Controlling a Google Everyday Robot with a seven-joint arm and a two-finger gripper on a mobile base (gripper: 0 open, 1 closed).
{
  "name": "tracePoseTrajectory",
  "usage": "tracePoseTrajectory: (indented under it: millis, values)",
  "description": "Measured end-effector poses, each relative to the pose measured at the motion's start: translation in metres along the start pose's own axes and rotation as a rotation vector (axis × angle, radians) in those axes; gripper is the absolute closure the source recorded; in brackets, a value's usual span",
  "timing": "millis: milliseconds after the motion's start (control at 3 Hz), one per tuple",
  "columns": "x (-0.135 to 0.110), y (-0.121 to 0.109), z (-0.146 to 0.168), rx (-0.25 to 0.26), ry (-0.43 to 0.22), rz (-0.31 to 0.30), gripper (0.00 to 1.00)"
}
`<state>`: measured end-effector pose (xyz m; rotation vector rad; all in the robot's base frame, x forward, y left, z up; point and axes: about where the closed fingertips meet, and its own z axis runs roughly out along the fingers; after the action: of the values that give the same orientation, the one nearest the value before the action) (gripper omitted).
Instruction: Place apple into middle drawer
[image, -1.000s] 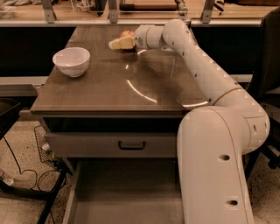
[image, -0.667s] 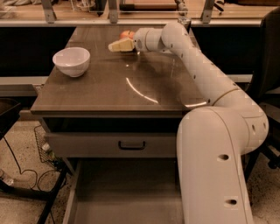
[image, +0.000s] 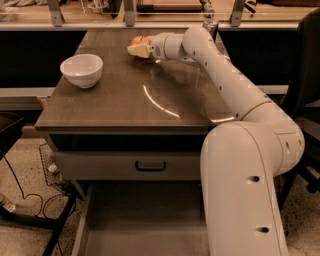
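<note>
The apple (image: 136, 39), small and red-orange, sits at the far middle of the brown tabletop (image: 125, 95). My gripper (image: 138, 49) is at the apple, reaching in from the right at the end of the white arm (image: 220, 70), and it covers the apple's near side. The middle drawer (image: 142, 225) is pulled out below the table's front, a wide grey-brown box with a bare flat floor.
A white bowl (image: 81, 70) stands on the left of the tabletop. A closed grey drawer front with a black handle (image: 150, 165) lies above the open drawer. My white body (image: 245, 190) fills the lower right. Cables and a wire basket (image: 47, 165) are on the floor at left.
My gripper has shifted slightly left along the far part of the table at the apple. The bowl and the drawer have not moved.
</note>
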<state>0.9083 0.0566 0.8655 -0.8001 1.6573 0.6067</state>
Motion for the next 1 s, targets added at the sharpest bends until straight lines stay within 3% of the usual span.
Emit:
tracePoseTrajectory:
  millis: [667,1000]
  values:
    - [0.0020,0.0049,0.0058,-0.009,0.002,0.002,0.86]
    - [0.0030,0.0073,0.0086,-0.013,0.004,0.003,1.00]
